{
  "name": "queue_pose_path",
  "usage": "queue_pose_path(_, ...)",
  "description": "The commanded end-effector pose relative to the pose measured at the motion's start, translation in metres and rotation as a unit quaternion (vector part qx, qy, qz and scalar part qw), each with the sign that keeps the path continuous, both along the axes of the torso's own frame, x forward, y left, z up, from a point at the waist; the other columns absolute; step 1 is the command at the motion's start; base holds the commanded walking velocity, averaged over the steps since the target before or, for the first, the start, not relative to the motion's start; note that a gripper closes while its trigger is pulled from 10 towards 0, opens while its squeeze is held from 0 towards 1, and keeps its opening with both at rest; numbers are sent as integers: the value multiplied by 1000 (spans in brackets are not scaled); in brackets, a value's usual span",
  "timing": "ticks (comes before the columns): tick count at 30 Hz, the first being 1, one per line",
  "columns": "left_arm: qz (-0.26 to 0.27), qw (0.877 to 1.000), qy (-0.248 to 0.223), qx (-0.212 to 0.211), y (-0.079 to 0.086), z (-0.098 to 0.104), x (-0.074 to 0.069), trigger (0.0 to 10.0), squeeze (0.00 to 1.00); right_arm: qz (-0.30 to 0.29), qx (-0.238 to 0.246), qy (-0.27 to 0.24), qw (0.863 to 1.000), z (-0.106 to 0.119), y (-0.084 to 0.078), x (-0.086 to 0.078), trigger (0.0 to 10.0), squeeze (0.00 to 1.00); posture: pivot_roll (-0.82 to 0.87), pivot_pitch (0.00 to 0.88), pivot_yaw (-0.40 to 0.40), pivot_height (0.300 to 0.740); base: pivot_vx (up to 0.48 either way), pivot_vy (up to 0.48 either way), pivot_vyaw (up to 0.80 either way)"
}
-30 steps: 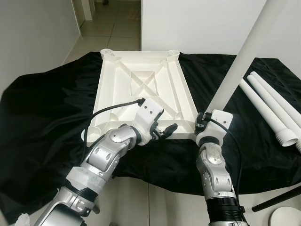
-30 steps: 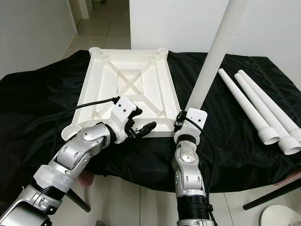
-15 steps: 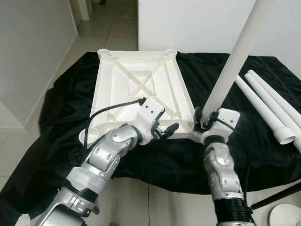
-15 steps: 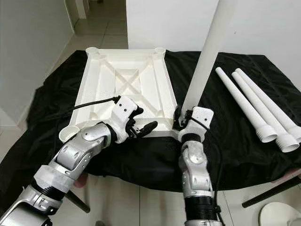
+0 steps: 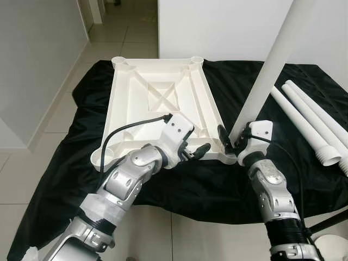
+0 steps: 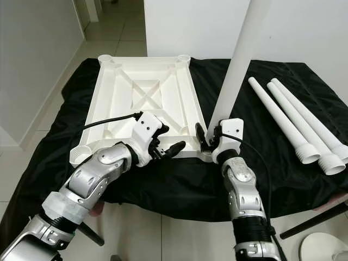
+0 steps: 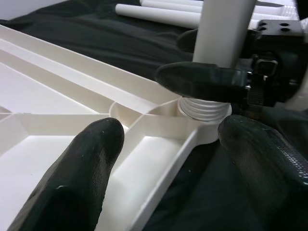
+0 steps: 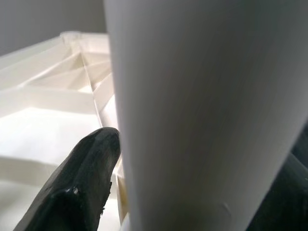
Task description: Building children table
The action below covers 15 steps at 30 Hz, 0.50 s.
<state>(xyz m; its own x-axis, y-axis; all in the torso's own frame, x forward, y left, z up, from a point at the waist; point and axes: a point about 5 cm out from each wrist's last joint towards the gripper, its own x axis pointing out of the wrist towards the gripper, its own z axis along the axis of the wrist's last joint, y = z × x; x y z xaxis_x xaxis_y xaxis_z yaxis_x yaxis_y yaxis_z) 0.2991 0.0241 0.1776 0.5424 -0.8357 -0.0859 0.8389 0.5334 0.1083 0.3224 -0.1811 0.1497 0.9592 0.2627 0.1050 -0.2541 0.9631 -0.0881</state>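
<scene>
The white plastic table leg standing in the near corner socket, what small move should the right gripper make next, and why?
Probably close on it and twist it further in: the right gripper's open fingers are around the white plastic table leg low down, its threaded end still partly exposed above the upturned white tabletop's corner socket.

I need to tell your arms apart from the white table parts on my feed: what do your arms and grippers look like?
Both arms are silver metal in rounded jointed segments with black ribbed bands near the forearms. Each wrist carries a boxy white housing with small dark holes. A thin black cable loops from it along each arm. The left gripper and right gripper each have two long, matte black, round-tipped fingers.
</scene>
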Motion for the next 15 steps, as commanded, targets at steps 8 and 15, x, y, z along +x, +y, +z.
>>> queue_pose_path(8,-79,997,18,10,-13,-5,-17,10000,0,66,-31,15,997,-3,-14,6,10000,0,-28,32,20,740,0,0,0)
queue_pose_path(15,-88,996,26,15,-16,-9,-21,10000,0,82,-51,15,995,-1,-21,11,9804,0,-29,30,24,740,0,0,0)
